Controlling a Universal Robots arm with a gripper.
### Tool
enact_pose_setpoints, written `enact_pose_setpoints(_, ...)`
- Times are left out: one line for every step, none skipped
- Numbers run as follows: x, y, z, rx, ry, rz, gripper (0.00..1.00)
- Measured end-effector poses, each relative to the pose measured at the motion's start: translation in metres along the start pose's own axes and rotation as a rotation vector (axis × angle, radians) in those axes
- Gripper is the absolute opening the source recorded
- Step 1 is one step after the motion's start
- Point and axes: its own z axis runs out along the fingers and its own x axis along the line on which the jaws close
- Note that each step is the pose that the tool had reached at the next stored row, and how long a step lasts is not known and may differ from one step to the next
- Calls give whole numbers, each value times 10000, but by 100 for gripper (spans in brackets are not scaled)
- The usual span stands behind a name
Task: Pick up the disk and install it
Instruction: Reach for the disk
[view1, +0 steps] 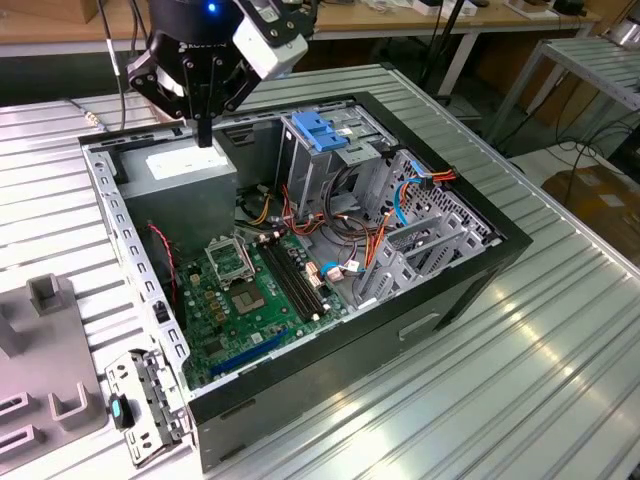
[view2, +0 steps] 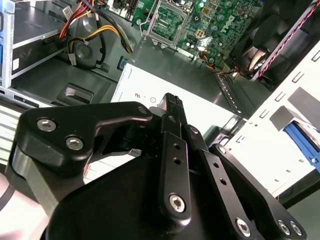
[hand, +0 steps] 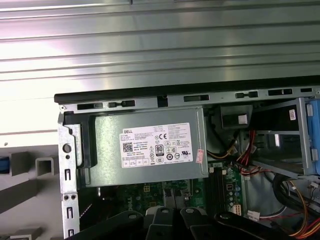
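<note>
Table (view1: 560, 330): ribbed sheet metal, bare silver, semi-glossy, throws soft reflections.
Computer case (view1: 420, 330): outer shell black, satin; inner frame unpainted dull grey steel, perforated.
Power-supply box (hand: 107, 155): matt grey metal, carrying a smooth white paper sticker (hand: 157, 145).
Motherboard (view1: 240, 300): green, slight lacquered sheen.
Latch (view1: 318, 130): blue plastic, smooth.
Gripper (view2: 172, 102): black, matt, with bright metal screws.

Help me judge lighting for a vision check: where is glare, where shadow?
Exterior view: glare streaks the ribbed table toward that view's right. First wrist view: a bright band washes out the table; the power supply is evenly lit. Second wrist view: the black tool looks dark against paler metal.
</note>
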Motion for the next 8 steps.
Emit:
enact_pose_setpoints(3, 0, 0, 0, 2, 1, 11)
enact_pose_setpoints(4, 0, 1, 0, 4, 0, 11)
enact_pose_setpoints(7, -1, 0, 1, 7, 0, 11)
enact_pose_setpoints(9, -1, 1, 1, 8, 1, 11)
enact_pose_setpoints(15, -1, 1, 1, 10, 0, 11)
enact_pose_setpoints(19, -2, 1, 0, 13, 0, 11)
enact_pose_setpoints(22, -2, 1, 1, 15, 0, 11)
enact_pose_setpoints(25, -2, 1, 2, 17, 1, 11)
